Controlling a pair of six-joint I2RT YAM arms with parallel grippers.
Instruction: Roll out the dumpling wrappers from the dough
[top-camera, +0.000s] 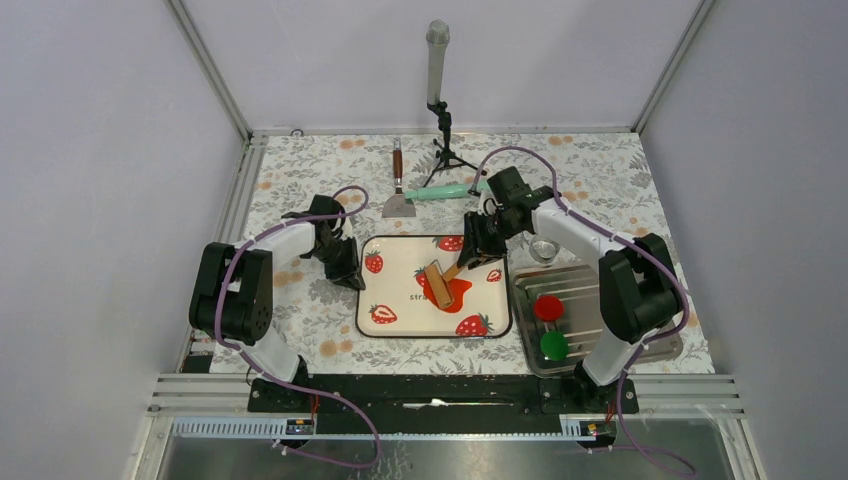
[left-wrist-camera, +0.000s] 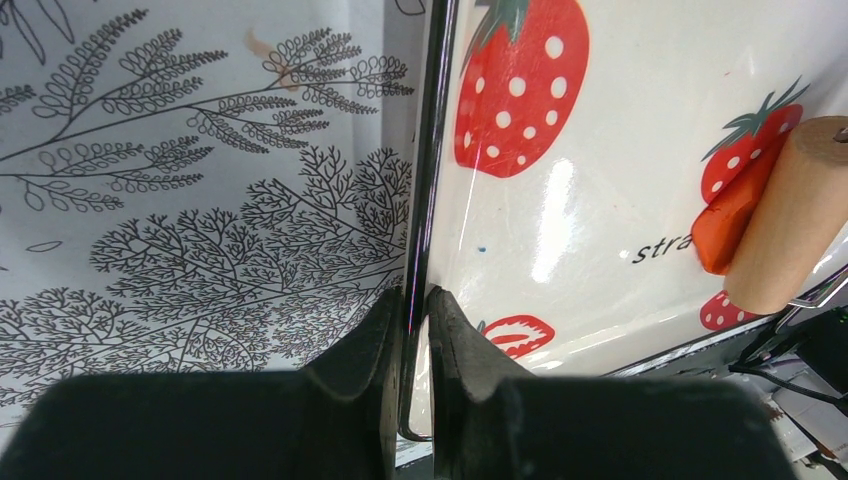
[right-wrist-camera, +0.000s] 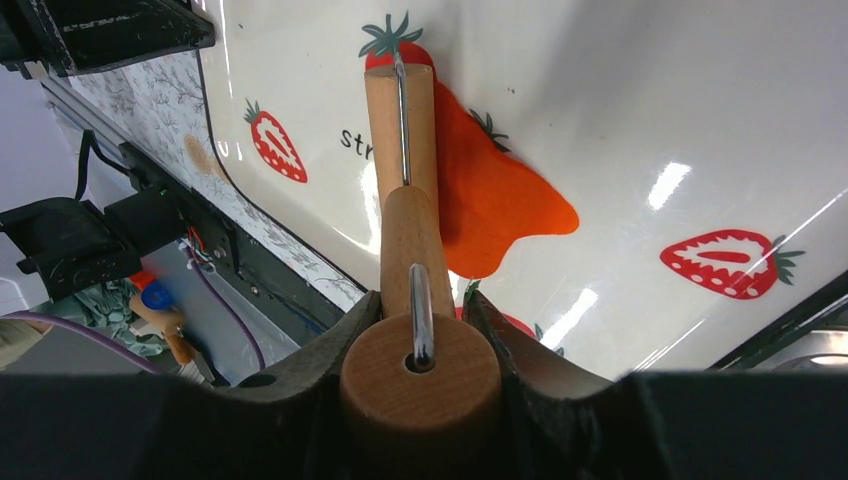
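Note:
The dough (top-camera: 457, 297) lies as a flat, irregular orange-red sheet on the strawberry-printed tray (top-camera: 410, 260). A wooden roller (top-camera: 437, 284) rests across its left part. My right gripper (top-camera: 470, 258) is shut on the roller's handle. In the right wrist view the handle (right-wrist-camera: 420, 370) sits between the fingers, with the drum (right-wrist-camera: 400, 130) over the dough (right-wrist-camera: 495, 200). My left gripper (top-camera: 352, 275) is shut on the tray's left rim (left-wrist-camera: 415, 300). The left wrist view shows the dough (left-wrist-camera: 725, 225) under the roller (left-wrist-camera: 790, 215). Two dumpling wrappers are in the metal tray at the right.
A metal tray (top-camera: 600, 272) at the right holds a crimson disc (top-camera: 547, 307) and a green disc (top-camera: 553, 346). A small metal ring cutter (top-camera: 543, 250) stands behind it. A scraper (top-camera: 399, 195), a teal-handled tool (top-camera: 447, 190) and a tripod stand (top-camera: 438, 90) are at the back.

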